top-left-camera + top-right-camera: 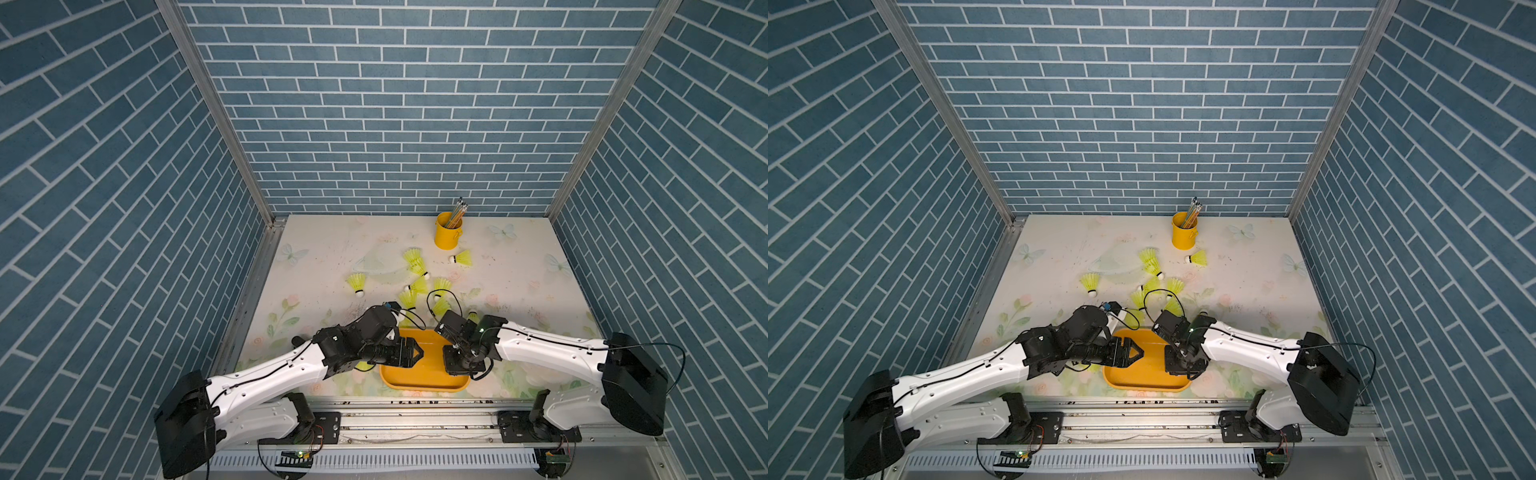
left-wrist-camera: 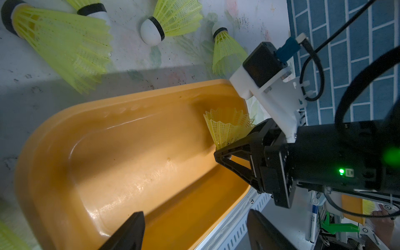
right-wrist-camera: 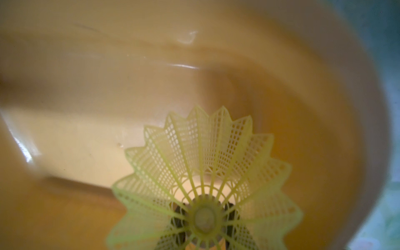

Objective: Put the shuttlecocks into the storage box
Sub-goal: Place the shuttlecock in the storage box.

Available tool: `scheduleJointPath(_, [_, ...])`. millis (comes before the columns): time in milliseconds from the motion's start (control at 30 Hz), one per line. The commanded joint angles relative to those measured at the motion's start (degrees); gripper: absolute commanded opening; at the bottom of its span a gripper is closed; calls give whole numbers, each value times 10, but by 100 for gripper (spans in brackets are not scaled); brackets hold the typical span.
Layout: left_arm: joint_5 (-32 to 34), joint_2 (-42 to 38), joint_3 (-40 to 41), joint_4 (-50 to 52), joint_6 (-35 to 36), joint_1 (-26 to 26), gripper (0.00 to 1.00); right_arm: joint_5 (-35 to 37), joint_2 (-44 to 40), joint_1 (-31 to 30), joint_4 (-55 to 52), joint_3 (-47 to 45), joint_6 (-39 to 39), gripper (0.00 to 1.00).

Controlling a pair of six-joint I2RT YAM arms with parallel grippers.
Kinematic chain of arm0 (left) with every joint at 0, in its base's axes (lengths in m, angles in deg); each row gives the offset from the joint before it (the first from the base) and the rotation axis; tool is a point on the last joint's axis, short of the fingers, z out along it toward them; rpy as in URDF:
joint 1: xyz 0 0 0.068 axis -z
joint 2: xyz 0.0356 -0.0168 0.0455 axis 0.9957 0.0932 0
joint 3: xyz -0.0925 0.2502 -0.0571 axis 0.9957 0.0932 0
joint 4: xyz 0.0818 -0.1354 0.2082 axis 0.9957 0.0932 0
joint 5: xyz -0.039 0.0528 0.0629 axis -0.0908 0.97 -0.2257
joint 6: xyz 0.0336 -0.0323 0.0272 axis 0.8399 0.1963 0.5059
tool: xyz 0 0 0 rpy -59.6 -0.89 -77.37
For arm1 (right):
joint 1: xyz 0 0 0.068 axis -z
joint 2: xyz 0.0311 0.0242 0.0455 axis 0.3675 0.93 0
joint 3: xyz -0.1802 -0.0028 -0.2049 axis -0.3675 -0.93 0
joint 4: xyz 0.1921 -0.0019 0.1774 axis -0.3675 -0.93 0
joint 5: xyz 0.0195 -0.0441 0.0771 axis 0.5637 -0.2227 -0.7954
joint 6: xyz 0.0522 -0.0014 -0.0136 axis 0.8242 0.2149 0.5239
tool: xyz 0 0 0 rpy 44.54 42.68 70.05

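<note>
The orange storage box (image 1: 415,380) (image 1: 1142,380) lies at the table's near edge. My right gripper (image 1: 459,368) (image 3: 204,218) points down over the box's right part. It is shut on the head of a neon shuttlecock (image 3: 203,173) (image 2: 227,129), whose skirt points up from just above the box floor (image 2: 134,155). My left gripper (image 1: 417,353) (image 2: 194,231) hovers over the box's left side, open and holding nothing. Several loose shuttlecocks (image 1: 357,284) (image 1: 415,262) (image 1: 461,258) (image 1: 1090,284) lie on the table behind the box.
A tall yellow pencil cup (image 1: 448,230) (image 1: 1184,230) stands at the back. One shuttlecock (image 1: 365,365) lies partly under my left arm, left of the box. Blue brick walls close in three sides, and a metal rail (image 1: 415,415) runs along the front.
</note>
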Motion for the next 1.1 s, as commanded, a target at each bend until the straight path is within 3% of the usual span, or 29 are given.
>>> scheduleJointPath(0, [11,-2,-4,2,0,3,80,7,14,-3,-6,17,-12,20])
scheduleJointPath(567, [28,-9,-17,13,3,4,81,22,24,-3,-20,36,-11,43])
scheduleJointPath(1067, [84,-17,-60,61,6,2,81,64,-31,-4,-82,119,-11,44])
